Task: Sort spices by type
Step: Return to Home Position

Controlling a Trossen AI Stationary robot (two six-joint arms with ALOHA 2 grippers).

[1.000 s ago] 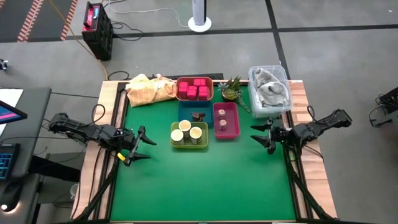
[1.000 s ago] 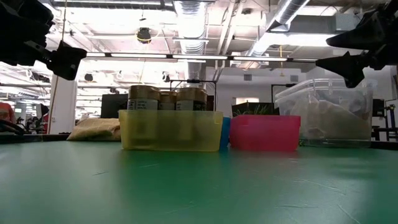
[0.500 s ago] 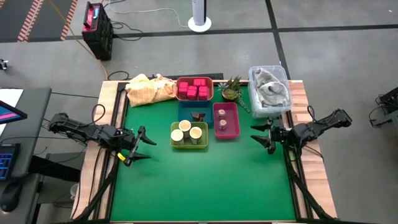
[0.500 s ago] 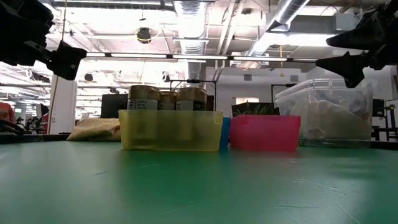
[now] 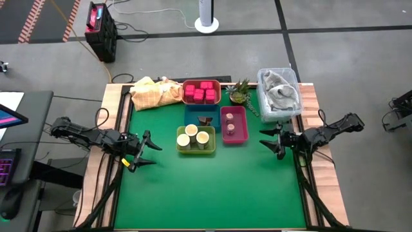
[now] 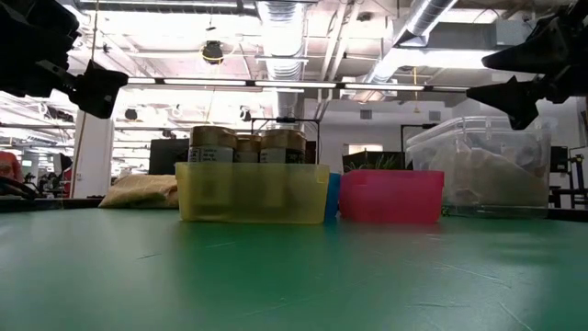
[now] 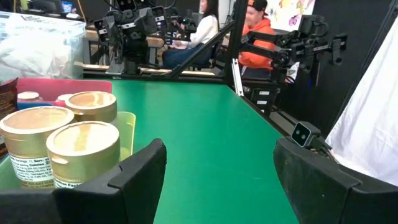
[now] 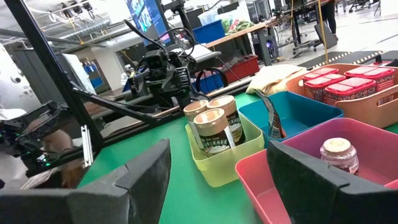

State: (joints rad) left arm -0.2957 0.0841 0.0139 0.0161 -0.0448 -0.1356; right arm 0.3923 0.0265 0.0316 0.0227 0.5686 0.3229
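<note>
- Green table (image 5: 212,193): the front half is bare. Every container stands in the back half, and none has shifted over the last second.
- Left arm: it is parked at the table's left edge. The left gripper (image 5: 156,154) stays above the mat with its fingers spread apart and nothing between them, well clear of the trays.
- Right arm: it is parked at the right edge. The right gripper (image 5: 261,138) is likewise unmoved, its fingers apart and empty, pointing toward the trays.
- Clear tub (image 5: 279,93): sits at the back right corner with grey material inside and takes no part in the sorting.
- Yellow cloth (image 5: 154,92): lies crumpled at the back left.
- Red tray (image 5: 184,92): stands at the back centre and holds the pink packets (image 5: 201,91), all together.
- Yellow tray (image 5: 196,151): the nearest to the front, it holds three cream-topped jars (image 5: 204,136).
- Pink tray (image 5: 240,122): stands just right of the blue one and holds two small jars (image 5: 230,131).
- Blue tray (image 5: 190,116): stands between the red and yellow trays and holds the dark brown piece (image 5: 206,120).
- Plant (image 5: 239,91): stands beside the red tray.
- Reading: no spice lies loose on the mat and each tray carries one kind. With both arms motionless at the sides, the sorting appears finished, and the return to rest looks essentially complete.
</note>
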